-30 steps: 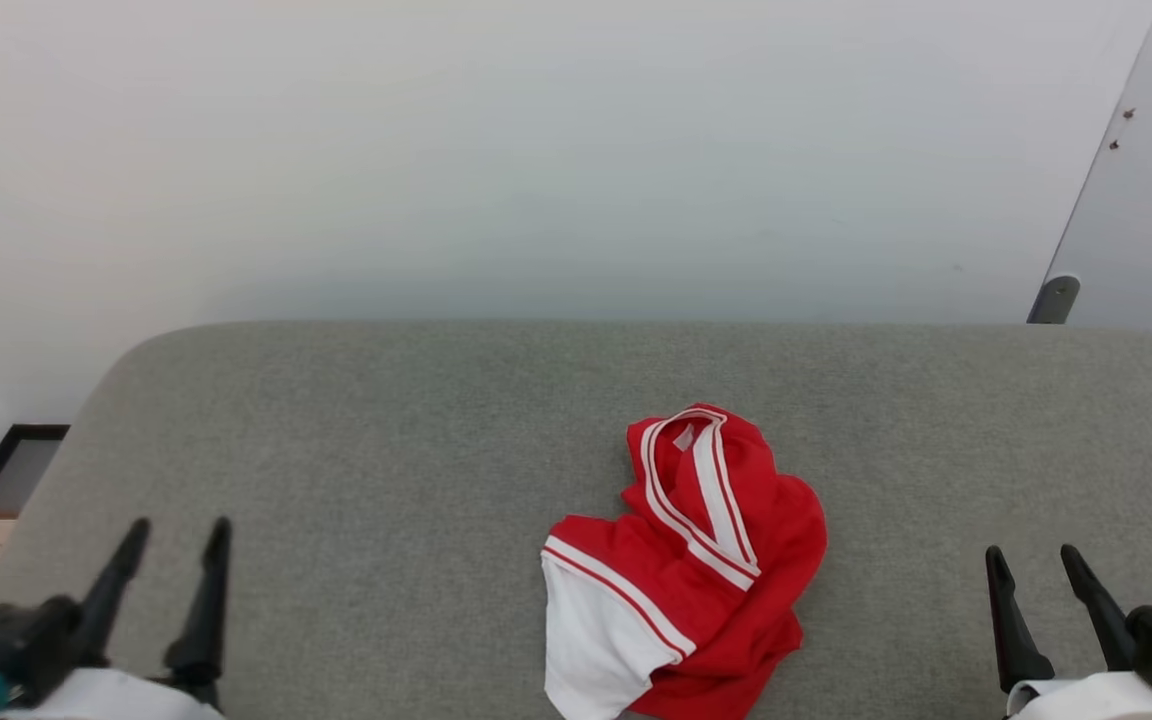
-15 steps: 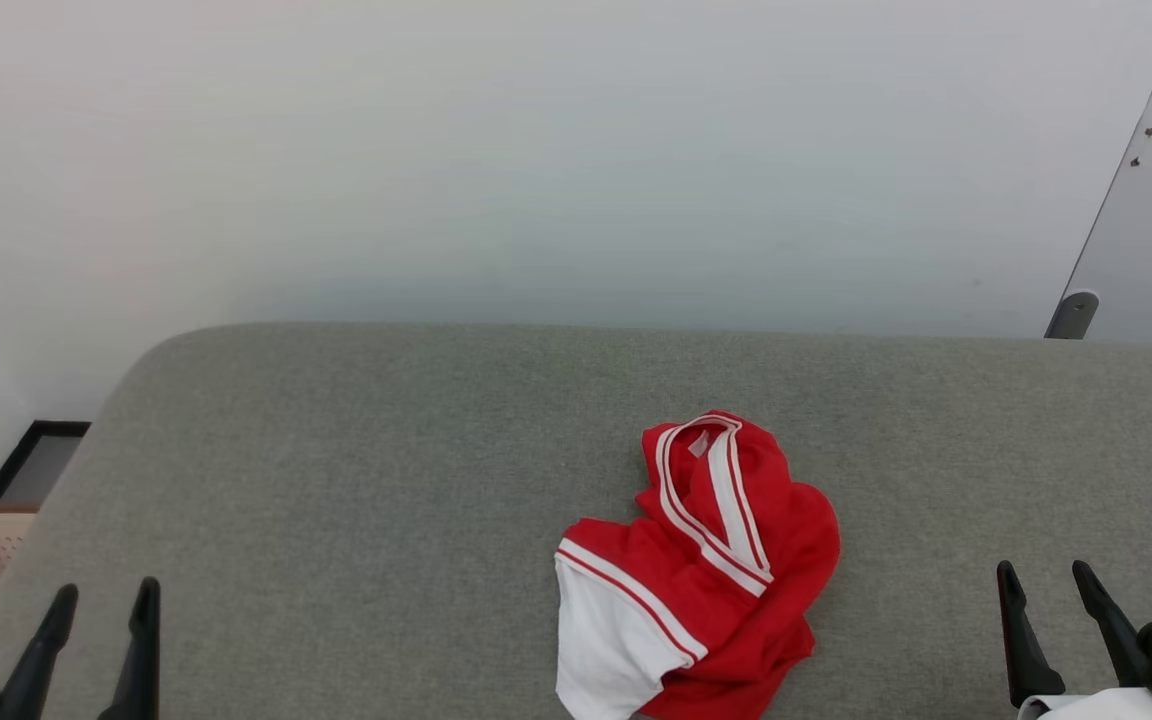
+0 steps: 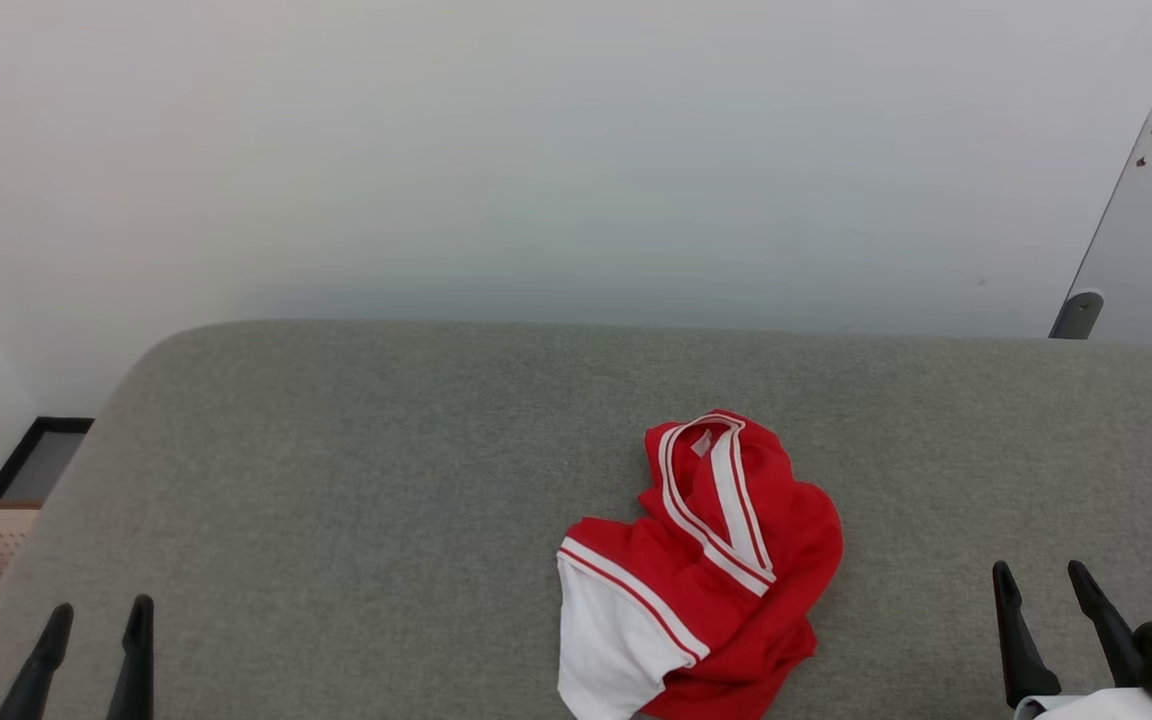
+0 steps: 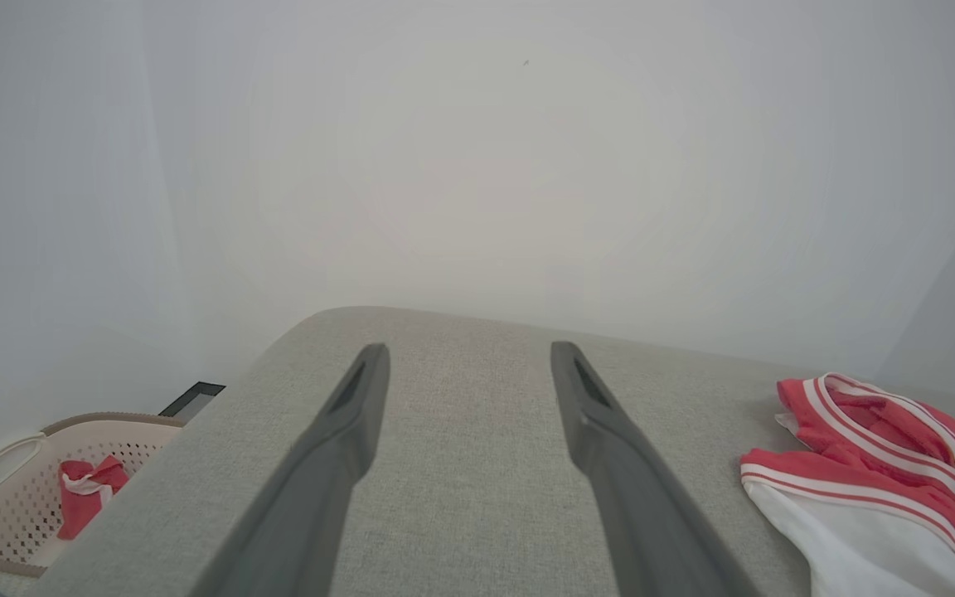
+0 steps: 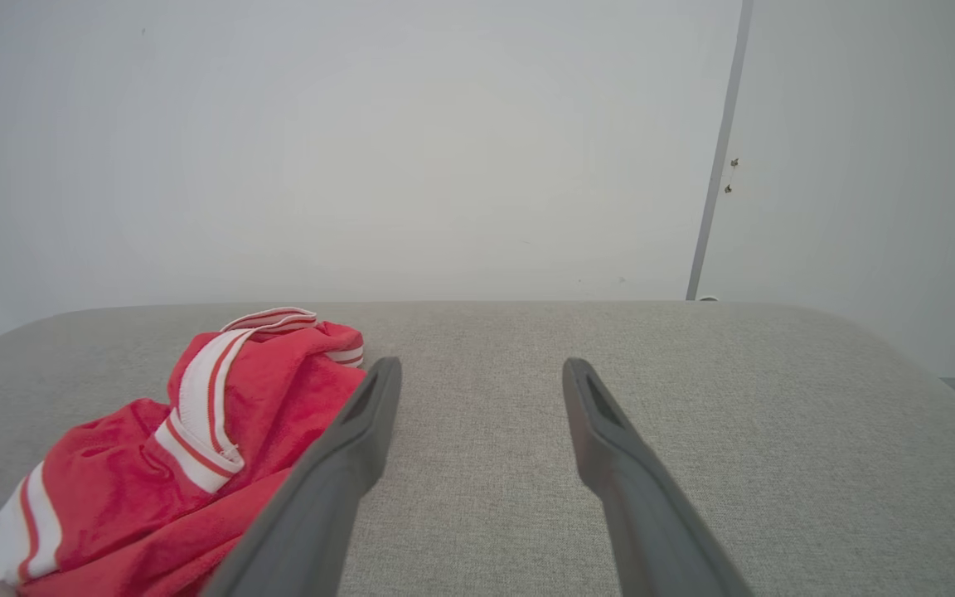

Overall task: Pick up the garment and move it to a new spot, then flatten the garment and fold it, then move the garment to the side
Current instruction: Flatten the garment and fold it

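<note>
Head view: garment (image 3: 726, 570) lies crumpled right of centre on the worktop (image 3: 386, 480), left fingers (image 3: 136, 660) and right fingers (image 3: 1016, 640) both spread and empty, so pickup likely awaits a reach and pinch.

The grey cloth-covered surface (image 3: 336, 480) (a padded table, perhaps) carries the crumpled garment (image 3: 726, 560), right of its middle.

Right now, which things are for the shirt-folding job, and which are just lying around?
For the job: shirt, crumpled on the grey cushion; left gripper and right gripper, both open, not touching it.
Just lying about: basket, small red cloth inside it.
</note>
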